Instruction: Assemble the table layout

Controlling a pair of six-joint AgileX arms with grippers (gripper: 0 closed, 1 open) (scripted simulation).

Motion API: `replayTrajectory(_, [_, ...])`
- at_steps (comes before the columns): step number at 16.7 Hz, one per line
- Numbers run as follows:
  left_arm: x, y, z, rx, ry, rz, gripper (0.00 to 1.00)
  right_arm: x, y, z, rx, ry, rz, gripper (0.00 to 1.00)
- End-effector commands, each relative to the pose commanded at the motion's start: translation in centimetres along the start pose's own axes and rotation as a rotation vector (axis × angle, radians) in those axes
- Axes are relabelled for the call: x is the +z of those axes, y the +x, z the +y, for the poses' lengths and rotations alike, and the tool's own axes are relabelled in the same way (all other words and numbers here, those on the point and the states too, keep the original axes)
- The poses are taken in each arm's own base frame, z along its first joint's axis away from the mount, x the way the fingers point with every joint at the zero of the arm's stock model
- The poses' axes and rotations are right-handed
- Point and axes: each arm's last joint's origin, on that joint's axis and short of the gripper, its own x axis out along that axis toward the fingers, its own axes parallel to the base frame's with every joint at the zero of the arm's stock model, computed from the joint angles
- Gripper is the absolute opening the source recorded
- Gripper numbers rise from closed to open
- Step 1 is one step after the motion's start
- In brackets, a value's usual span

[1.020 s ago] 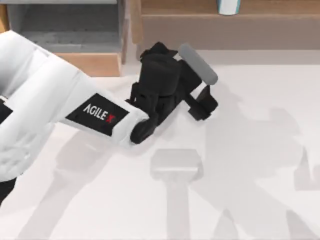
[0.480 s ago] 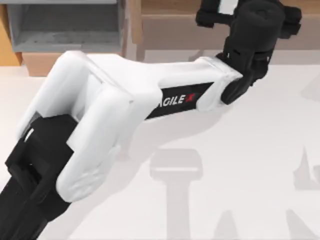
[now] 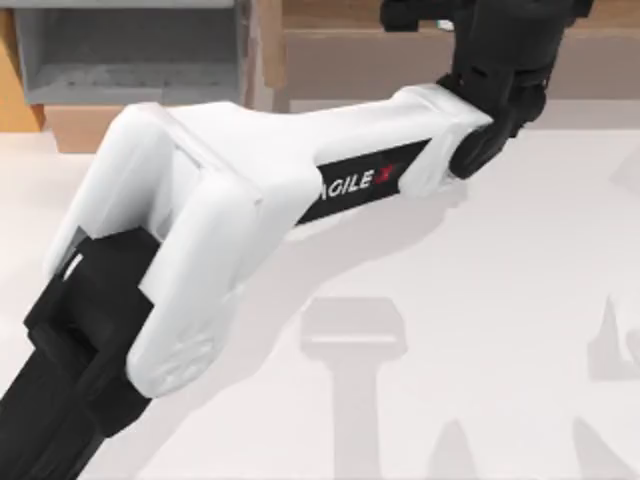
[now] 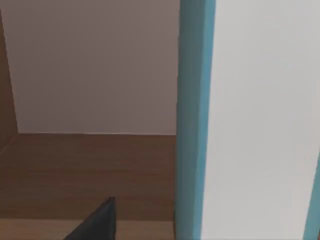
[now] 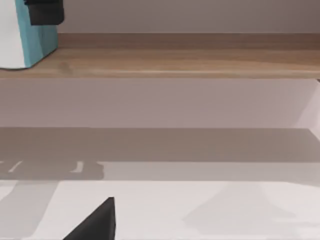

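Observation:
The white table (image 3: 500,300) spreads across the top view. My left arm reaches over it to the brown wooden shelf (image 3: 350,50) at the back. My left gripper (image 3: 440,12) is open there, around a white and teal container (image 4: 260,120). The container stands upright on the shelf, close beside one dark fingertip (image 4: 97,222). In the right wrist view the same container (image 5: 20,35) stands on the shelf board with a black finger (image 5: 45,12) of the left gripper against it. My right gripper (image 5: 160,235) hovers low over the table, open and holding nothing.
A light-wood drawer unit (image 3: 130,50) with a grey inside stands at the back left, next to the shelf. Shadows of the arms lie across the middle and right of the table. The left arm's white links span from the front left to the back.
The left arm has swung from the table's back middle up to the shelf at the right. In the last half second the gripper moved a little farther back, onto the container.

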Motion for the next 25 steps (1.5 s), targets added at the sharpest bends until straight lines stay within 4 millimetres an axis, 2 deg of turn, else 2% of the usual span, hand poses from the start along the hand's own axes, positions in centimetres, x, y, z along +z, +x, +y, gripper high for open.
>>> replayTrajectory(2, [0.2,-0.1,-0.1,-0.005,-0.002,-0.003,1.00,0.0,0.0,0.0,0.000,0.000,0.000,1.00])
replayTrajectory(9, [0.1,1.9,0.0,0.000,-0.001,-0.001,1.00,0.0,0.0,0.0,0.000,0.000,0.000,1.00])
replayTrajectory(13, [0.0,2.0,0.0,0.000,0.000,0.000,1.00,0.0,0.0,0.0,0.000,0.000,0.000,1.00])
replayTrajectory(25, [0.0,2.0,0.0,0.000,0.000,0.000,0.10,0.0,0.0,0.0,0.000,0.000,0.000,1.00])
